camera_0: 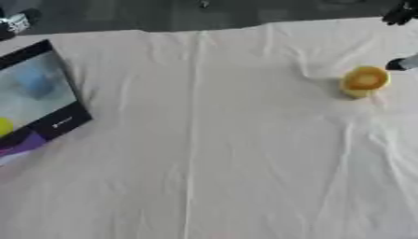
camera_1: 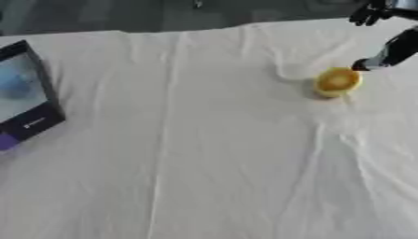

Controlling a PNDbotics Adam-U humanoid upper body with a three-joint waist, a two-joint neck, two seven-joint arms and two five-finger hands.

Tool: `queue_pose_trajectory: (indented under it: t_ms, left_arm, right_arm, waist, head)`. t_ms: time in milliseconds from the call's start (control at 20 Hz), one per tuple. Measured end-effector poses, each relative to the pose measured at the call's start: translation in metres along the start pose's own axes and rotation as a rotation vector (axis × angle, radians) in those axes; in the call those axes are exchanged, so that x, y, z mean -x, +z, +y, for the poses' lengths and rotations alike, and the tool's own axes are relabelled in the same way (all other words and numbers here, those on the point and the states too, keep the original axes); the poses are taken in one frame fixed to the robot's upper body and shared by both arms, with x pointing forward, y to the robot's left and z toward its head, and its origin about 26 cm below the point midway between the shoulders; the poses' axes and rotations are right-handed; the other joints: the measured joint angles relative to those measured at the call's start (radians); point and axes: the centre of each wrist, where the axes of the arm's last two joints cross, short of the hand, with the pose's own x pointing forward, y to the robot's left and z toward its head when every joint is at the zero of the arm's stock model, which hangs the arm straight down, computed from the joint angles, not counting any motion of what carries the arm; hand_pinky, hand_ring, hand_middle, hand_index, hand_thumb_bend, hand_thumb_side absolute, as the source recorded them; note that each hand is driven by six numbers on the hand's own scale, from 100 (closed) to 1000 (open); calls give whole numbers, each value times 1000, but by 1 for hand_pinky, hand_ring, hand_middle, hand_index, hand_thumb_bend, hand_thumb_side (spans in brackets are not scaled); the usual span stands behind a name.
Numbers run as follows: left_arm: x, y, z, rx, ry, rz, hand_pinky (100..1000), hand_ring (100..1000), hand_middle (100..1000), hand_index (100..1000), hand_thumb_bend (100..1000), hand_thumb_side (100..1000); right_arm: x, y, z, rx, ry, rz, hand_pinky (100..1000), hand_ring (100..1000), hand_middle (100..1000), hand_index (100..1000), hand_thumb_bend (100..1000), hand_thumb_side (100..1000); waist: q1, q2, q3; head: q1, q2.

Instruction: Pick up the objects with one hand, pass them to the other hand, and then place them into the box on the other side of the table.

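Left eye view | box [camera_0: 37, 93] at table's [camera_0: 212, 154] left edge w/ yellow ball [camera_0: 4, 126] inside | yellow cup [camera_1: 336, 81] on right, upright | right hand [camera_1: 390, 49] fingertip just beside cup, grip can't tell.

the right hand [camera_1: 390, 49] shows only in part at the upper right, black, coming in from the edge just above and right of the yellow cup [camera_1: 337, 81]; one dark fingertip [camera_1: 362, 66] points left beside the cup's far rim; whether it touches is unclear; further dark fingers show at the top corner, far beyond the cup; their curl cannot be made out; the left hand shows in part at the upper left corner.

Both head-mounted eyes look steeply down at the cloth-covered table [camera_0: 212, 154], sharing nearly all of it.
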Motion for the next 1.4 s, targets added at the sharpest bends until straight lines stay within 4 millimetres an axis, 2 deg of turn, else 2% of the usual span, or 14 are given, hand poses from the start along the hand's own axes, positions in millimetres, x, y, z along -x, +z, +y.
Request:
queue_pose_trajectory:
  t_ms: [500,1150,1400]
  left_arm:
    - [0,0,-1,-4,7,7,793,772,768,774,634,530]
    - [0,0,-2,-6,15,7,792,767,763,764,633,535]
    - [0,0,-2,-6,18,9,792,767,762,761,632,538]
  right_arm:
    - [3,-19,17,-149,95,14,938,858,797,841,548,168]
    - [16,-43,40,-184,162,119,940,850,792,840,526,157]
    - [21,-50,48,-189,167,153,935,830,744,796,479,100]
  waist:
    - [0,0,6]
    - [0,0,10]
    - [0,5,11]
  head:
    - [-8,0]
    - [-17,0]
    - [-18,0]
